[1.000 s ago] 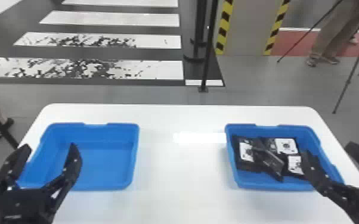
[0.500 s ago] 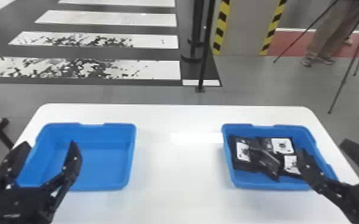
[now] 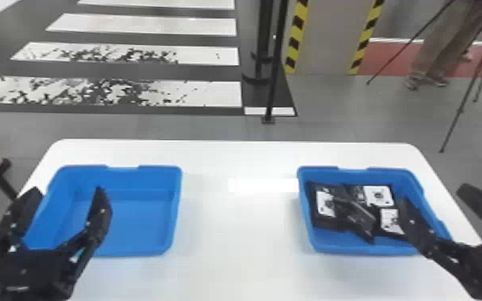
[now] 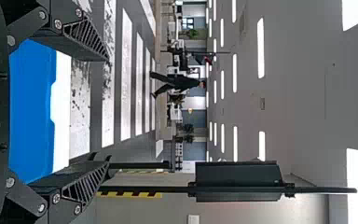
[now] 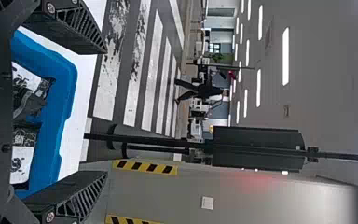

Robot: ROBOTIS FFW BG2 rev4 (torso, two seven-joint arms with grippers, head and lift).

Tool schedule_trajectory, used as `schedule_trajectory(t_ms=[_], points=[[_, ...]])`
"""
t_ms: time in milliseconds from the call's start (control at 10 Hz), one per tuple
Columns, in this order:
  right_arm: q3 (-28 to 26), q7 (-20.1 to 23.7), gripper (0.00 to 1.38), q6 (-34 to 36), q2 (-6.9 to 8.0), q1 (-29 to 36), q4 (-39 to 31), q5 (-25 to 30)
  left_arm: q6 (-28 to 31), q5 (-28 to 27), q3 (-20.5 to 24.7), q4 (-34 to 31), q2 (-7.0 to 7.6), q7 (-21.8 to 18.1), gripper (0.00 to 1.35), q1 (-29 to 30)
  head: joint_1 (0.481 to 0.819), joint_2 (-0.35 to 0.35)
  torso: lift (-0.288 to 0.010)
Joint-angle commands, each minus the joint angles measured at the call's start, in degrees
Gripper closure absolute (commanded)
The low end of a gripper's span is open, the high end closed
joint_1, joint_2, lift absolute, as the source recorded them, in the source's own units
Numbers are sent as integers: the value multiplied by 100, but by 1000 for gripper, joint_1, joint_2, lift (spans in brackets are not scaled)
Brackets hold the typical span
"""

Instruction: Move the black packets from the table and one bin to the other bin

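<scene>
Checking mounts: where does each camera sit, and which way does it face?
Head: on the head, forward and down at left bin and right bin; left end effector and right end effector show.
Left wrist: on that wrist, across room past left bin; left end effector shows.
Right wrist: likewise, past right bin; right end effector shows.
Wrist views share striped floor.

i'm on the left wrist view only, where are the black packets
Observer: The head view has the black packets lying in the blue bin on the robot's right.

Operator: ok is the right pincer holding one

Observer: No, the right wrist view shows the right pincer open, with nothing gripped.

Operator: are they all lined up neatly in there

Observer: No, in the head view one packet lies askew on top of others.
</scene>
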Motion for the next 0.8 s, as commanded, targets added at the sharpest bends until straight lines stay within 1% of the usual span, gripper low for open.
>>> schedule_trajectory(t_ms=[0, 300, 700], points=[[0, 0, 96, 1, 0, 9, -10, 8, -13, 7, -13, 1, -24, -2, 260, -3, 695, -55, -110], [0, -105, 96, 15, 9, 65, -95, 8, -41, 29, -13, 1, -24, -2, 262, 11, 695, -59, -110], [0, -105, 96, 99, 9, 79, -151, 8, -55, 87, -36, 15, -24, -11, 262, 11, 695, -59, -110]])
